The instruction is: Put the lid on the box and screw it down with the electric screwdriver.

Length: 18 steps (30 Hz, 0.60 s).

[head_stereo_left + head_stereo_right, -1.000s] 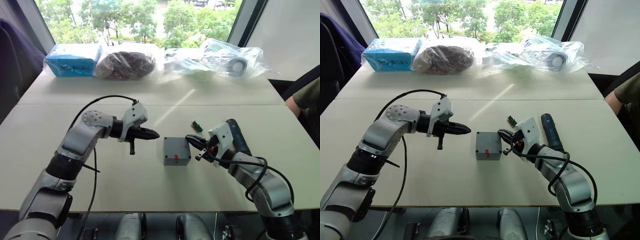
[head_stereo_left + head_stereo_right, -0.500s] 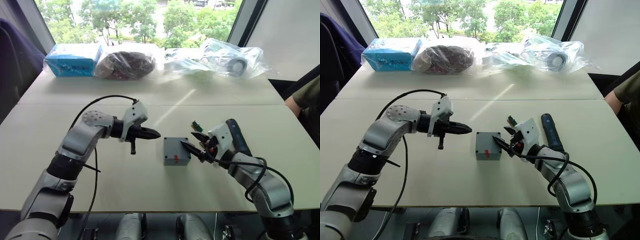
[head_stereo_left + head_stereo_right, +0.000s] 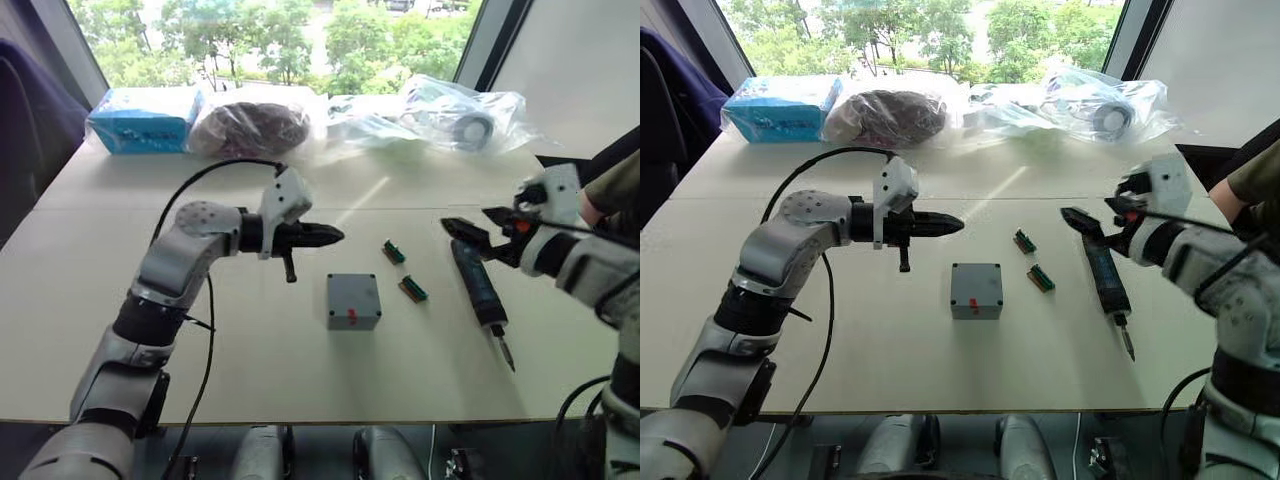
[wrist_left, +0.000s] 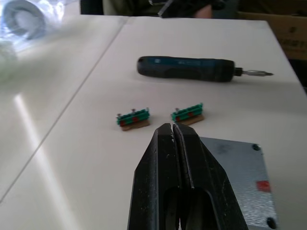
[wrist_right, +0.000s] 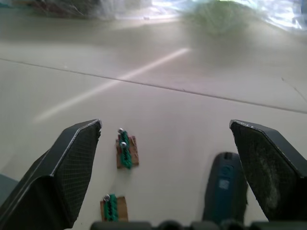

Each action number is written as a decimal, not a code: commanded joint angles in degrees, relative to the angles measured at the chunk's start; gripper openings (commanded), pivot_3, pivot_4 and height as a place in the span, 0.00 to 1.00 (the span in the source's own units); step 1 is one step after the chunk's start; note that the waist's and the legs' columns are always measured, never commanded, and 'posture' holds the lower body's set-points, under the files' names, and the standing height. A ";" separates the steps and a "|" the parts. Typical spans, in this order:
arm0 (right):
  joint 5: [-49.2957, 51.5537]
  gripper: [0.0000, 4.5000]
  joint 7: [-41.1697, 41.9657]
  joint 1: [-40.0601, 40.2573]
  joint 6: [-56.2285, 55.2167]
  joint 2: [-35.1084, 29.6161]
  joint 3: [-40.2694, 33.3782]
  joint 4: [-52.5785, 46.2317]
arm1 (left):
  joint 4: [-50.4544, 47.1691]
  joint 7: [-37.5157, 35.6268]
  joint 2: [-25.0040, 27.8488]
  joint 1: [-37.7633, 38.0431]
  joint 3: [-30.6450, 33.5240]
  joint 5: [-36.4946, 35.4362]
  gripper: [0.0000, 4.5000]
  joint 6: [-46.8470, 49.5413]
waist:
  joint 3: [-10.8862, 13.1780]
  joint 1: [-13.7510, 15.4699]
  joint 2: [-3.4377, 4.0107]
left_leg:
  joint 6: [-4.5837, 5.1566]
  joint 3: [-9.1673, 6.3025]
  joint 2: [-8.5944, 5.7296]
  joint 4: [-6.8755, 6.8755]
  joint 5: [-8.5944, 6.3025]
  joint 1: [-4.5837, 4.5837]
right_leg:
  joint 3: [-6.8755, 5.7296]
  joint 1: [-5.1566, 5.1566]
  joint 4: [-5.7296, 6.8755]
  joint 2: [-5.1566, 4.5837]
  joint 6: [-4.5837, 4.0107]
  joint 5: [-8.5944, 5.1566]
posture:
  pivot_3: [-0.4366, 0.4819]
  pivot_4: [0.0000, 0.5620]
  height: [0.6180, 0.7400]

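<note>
Grey lid already sits on the box, so your wide-open right gripper moves quickly, well above the electric screwdriver; the left gripper, pinched shut, is moving, raised behind and to the left of the box.

A: What does the right wrist view show below the right gripper?

B: Its two black fingers stand wide apart over the table. Between them lie two small green strips (one nearer) and the electric screwdriver, its dark blue end beside one finger.
</note>
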 commanded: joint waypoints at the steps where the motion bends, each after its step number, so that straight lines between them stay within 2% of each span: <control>1: 2.92 0.99 6.87 1.32 7.93 -10.52 6.60 3.07 | -2.02 -4.34 1.55 -0.63 -1.59 -0.94 0.00 -0.42 | 0.00 0.00 0.02 | 0.01 0.00 -0.02 -0.10 0.00 -0.02 | 0.01 -0.02 -0.06 -0.02 -0.01 0.00 | 0.48 0.27 1.00; 3: 3.41 0.99 11.15 2.74 7.56 -14.51 10.12 4.14 | -2.75 -5.91 2.69 1.13 -4.46 2.23 0.00 -4.83 | 0.00 -0.26 0.03 | 0.07 -0.01 0.00 -0.14 -0.04 -0.04 | 0.06 -0.02 -0.18 0.02 -0.02 -0.01 | 0.48 0.27 1.00; 7: 2.86 0.99 16.66 1.96 7.36 -17.67 16.68 8.26 | -5.40 -7.17 2.75 3.84 -6.60 2.50 0.00 -6.37 | 0.01 -0.75 0.05 | 0.10 0.11 -0.01 -0.12 -0.06 -0.04 | 0.25 -0.10 -0.13 0.01 0.01 0.00 | 0.48 0.27 1.00; 18: -2.83 0.99 24.77 -4.38 3.62 -18.84 30.37 20.12 | -12.36 -5.53 3.33 6.45 -5.57 0.53 0.00 -4.49 | 0.03 -0.37 0.04 | 0.10 0.12 -0.01 -0.06 -0.06 -0.10 | 0.28 -0.18 -0.10 -0.02 -0.01 0.00 | 0.48 0.27 1.00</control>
